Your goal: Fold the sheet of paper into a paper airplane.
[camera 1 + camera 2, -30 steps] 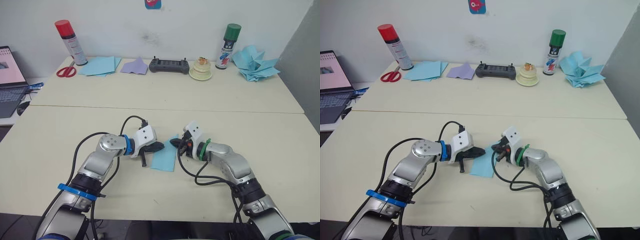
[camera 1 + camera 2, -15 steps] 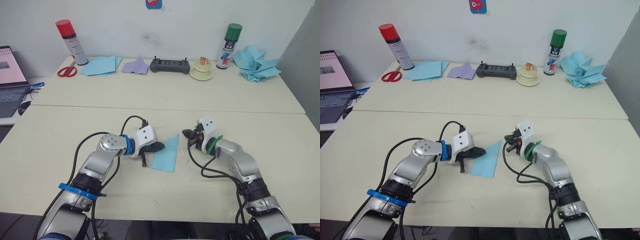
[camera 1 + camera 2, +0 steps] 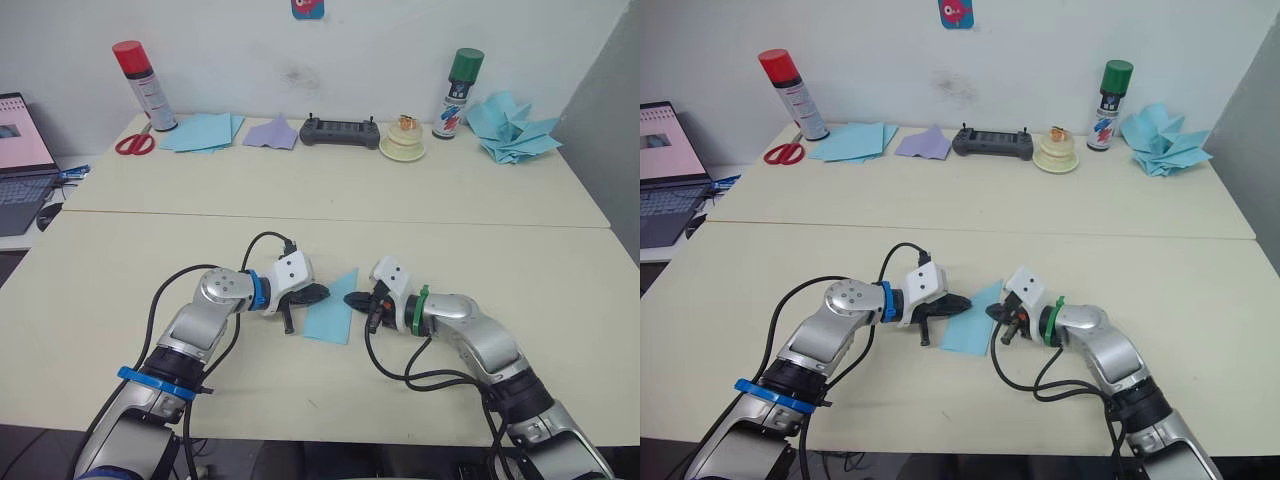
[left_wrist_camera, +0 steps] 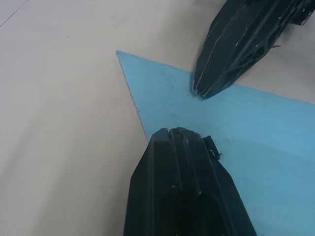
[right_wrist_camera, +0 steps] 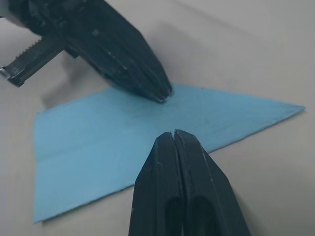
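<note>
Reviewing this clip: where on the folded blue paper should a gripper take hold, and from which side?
Probably the pointed far corner of the sheet of paper. It lies flat on the table, so nothing stands up to pinch. Come in low from the right, where the shut right gripper is moving, while the shut left gripper pins the other edge.

Two head cameras look down from high up at the whole table (image 3: 120, 270). Two wrist cameras sit very close, sharing the blue paper (image 4: 206, 118).
</note>
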Controlling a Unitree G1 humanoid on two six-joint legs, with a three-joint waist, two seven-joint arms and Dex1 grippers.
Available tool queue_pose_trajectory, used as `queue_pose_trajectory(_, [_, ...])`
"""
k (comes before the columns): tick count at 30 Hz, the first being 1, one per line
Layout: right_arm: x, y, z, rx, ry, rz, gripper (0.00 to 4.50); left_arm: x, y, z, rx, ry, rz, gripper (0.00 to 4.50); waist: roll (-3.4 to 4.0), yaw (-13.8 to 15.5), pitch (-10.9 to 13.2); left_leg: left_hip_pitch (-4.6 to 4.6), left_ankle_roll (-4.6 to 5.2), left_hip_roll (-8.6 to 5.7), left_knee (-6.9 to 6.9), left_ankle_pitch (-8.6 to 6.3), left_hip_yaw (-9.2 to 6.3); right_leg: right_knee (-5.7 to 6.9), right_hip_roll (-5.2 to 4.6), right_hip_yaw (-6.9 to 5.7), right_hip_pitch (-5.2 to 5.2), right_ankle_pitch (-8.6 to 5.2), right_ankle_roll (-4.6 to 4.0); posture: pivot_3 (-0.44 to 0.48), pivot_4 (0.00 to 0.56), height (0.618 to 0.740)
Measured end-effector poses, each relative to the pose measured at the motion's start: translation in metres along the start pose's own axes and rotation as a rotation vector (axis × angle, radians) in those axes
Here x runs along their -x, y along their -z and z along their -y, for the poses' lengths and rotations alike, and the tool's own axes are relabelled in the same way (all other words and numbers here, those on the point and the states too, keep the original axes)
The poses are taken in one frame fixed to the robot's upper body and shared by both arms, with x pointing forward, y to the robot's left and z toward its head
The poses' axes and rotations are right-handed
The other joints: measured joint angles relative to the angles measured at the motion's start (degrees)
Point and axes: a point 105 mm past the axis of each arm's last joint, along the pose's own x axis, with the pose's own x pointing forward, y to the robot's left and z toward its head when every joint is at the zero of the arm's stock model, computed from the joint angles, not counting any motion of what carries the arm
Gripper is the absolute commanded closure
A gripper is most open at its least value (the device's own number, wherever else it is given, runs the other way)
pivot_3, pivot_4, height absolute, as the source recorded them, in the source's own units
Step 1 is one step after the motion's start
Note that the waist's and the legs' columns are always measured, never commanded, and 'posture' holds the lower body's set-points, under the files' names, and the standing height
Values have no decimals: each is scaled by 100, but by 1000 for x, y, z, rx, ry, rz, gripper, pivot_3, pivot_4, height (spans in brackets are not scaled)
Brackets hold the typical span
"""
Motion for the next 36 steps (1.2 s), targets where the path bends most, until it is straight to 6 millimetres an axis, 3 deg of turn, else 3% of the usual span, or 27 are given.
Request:
queue_pose_trajectory(6, [3, 7, -24, -88, -142, -37, 4473, 2, 2, 0, 7, 0, -13, 4500, 0, -4, -5, 5, 0, 1, 0, 0, -1, 1, 3, 1, 2, -2, 3, 0, 150, 740])
queue_pose_trajectory(13, [12, 12, -36, -109, -260, -109, 4473, 5, 1, 0, 1, 0, -19, 4500, -5, -5, -9, 7, 0, 2, -1, 0, -2, -1, 4, 0, 4, -3, 2, 0, 150, 740])
queue_pose_trajectory(22, [32, 11, -26, -184, -262, -115, 4473, 3, 1, -2, 21, -7, -5, 4500, -7, -1, -7, 4, 1, 0, 1, 0, -3, -1, 4, 0, 4, -3, 2, 0, 150, 740])
queue_pose_trajectory(28, [42, -9, -11, -175, -170, -45, 4473, 3, -2, -8, 184, -31, 73, 4500, -9, -5, 4, -7, 0, 1, 2, 0, -4, 3, 4, -2, -8, -3, 4, 0, 150, 740])
queue_pose_trajectory(29, [42, -11, -12, -172, -165, -39, 4303, 6, -4, -10, 222, -36, 95, 4500, -10, -5, 8, -9, 0, 2, 2, 0, -4, 3, 5, -2, -9, -3, 4, 0, 150, 740])
queue_pose_trajectory(31, [44, -13, -13, -174, -165, -30, 3889, 15, -9, -17, 284, -33, 138, 3948, -15, -6, 16, -13, 0, 3, 0, 0, -6, 2, 6, -3, -13, -1, 0, 0, 150, 740])
queue_pose_trajectory(36, [49, -21, -12, -183, -134, 4, 2128, 46, -27, -35, 313, -38, 197, 2499, -15, -3, 18, -15, 0, 2, -1, -1, -4, -4, 5, -1, -13, 1, -5, 0, 150, 740])
